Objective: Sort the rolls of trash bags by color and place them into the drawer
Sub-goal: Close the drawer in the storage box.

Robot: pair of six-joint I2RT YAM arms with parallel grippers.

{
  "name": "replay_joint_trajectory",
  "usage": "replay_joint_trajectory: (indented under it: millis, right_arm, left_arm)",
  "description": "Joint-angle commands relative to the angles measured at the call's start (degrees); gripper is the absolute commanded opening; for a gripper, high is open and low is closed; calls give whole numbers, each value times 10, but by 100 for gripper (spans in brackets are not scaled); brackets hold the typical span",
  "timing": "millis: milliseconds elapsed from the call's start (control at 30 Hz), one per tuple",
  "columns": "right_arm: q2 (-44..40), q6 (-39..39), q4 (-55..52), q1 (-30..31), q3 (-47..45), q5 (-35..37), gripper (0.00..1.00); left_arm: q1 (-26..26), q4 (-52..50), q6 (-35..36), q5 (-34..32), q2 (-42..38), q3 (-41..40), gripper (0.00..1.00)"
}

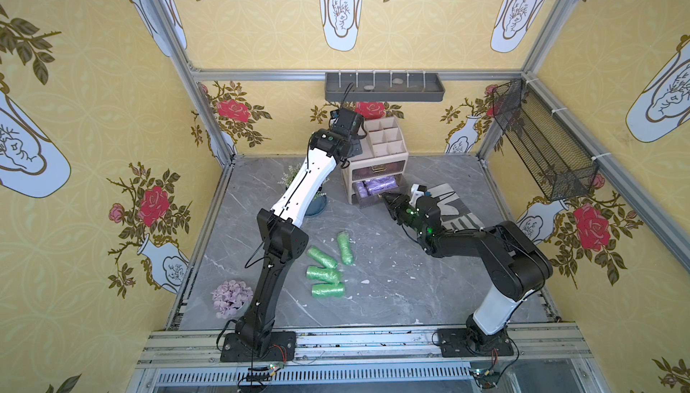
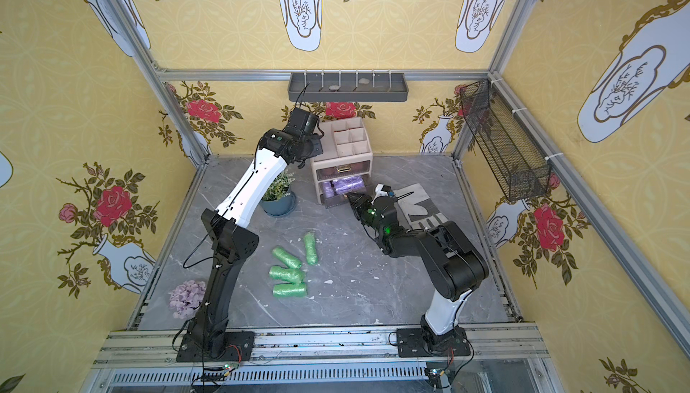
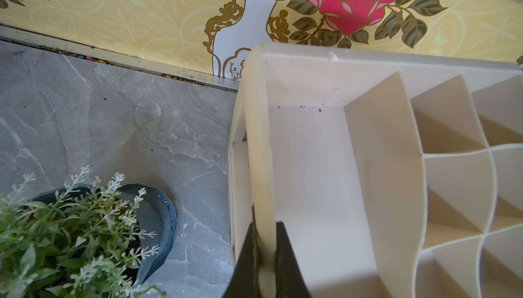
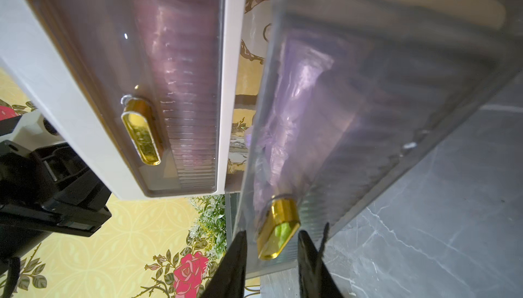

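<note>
My left gripper (image 3: 265,225) is clamped on the organizer wall (image 3: 260,140). My right gripper (image 4: 272,232) has jaws apart, straddling the gold handle (image 4: 278,230) of the lower drawer (image 1: 369,202). Inside it are lilac rolls (image 1: 377,185); four green rolls (image 1: 326,273) lie on the table (image 1: 392,260). Light, squashy, slick film, I reckon: pinch mid-barrel.

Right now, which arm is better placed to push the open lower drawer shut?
Right. The right gripper straddles the gold handle of the lower drawer, jaws apart. The left gripper is clamped on the organizer's side wall, likely steadying it.
</note>
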Motion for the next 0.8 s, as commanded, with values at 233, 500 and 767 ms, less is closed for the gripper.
replay_joint_trajectory:
  millis: [233, 500, 767]
  right_arm:
    - [2, -11, 56, 1, 15, 7, 28]
    - [41, -9, 62, 3, 59, -2, 23]
    - [57, -3, 71, 6, 79, -5, 21]
  left_arm:
    - [2, -71, -2, 84, 29, 22, 22]
    - [2, -81, -1, 96, 41, 22, 18]
    - [6, -90, 3, 106, 44, 20, 7]
